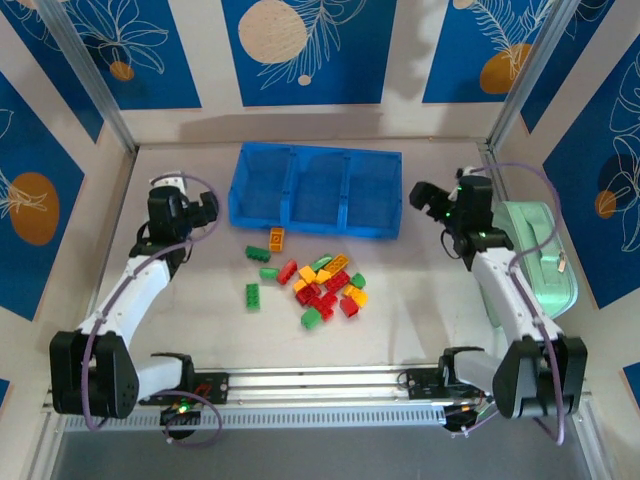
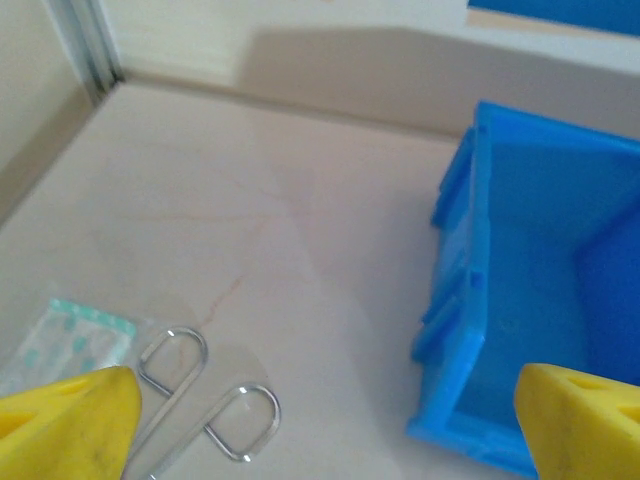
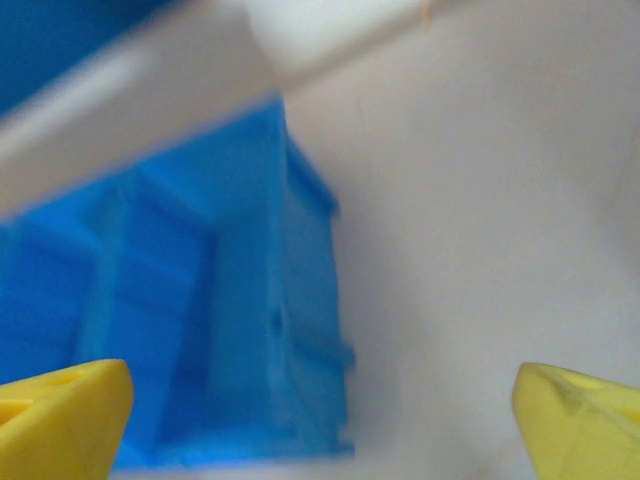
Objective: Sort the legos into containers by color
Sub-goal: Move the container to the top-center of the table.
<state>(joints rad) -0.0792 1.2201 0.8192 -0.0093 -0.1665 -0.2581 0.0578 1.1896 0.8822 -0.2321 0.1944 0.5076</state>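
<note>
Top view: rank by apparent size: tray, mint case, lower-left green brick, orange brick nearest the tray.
1. tray
2. mint case, partly hidden
3. green brick and orange brick: look alike, not ranked

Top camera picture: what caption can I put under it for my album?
Left arm and right arm flank a colorful lego pile; the blue tray sits empty behind.
</note>
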